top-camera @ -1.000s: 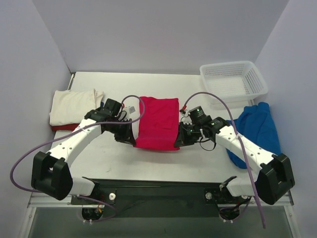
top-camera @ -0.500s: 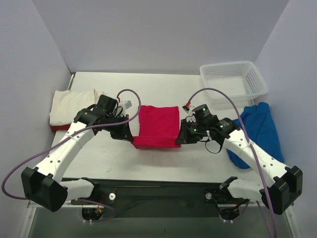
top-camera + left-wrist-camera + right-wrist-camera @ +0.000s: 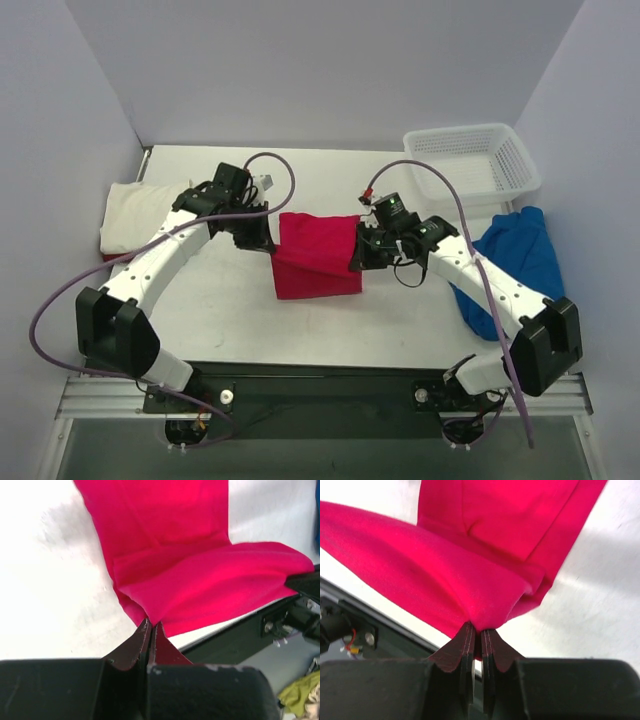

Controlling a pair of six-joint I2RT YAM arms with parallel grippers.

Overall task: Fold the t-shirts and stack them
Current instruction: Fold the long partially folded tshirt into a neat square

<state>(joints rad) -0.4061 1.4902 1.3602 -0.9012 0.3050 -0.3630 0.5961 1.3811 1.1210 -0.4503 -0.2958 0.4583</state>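
The crimson red t-shirt [image 3: 315, 260] lies mid-table, its near edge lifted and carried back over the rest. My left gripper [image 3: 268, 243] is shut on its left corner [image 3: 150, 622]. My right gripper [image 3: 357, 256] is shut on its right corner [image 3: 479, 626]. Both wrist views show the raised fold of red cloth [image 3: 220, 585] [image 3: 420, 575] hanging above the flat layer. The cream t-shirt [image 3: 145, 213] lies folded at the far left, on top of something red. The royal blue t-shirt [image 3: 515, 262] lies crumpled at the right.
A white lattice basket [image 3: 472, 165] stands at the back right corner. The table's near edge and the black rail [image 3: 320, 378] run along the front. Grey walls close in the left, back and right.
Both grippers have moved away from the near edge toward the back, carrying the red shirt's near edge up and over the rest of the cloth.
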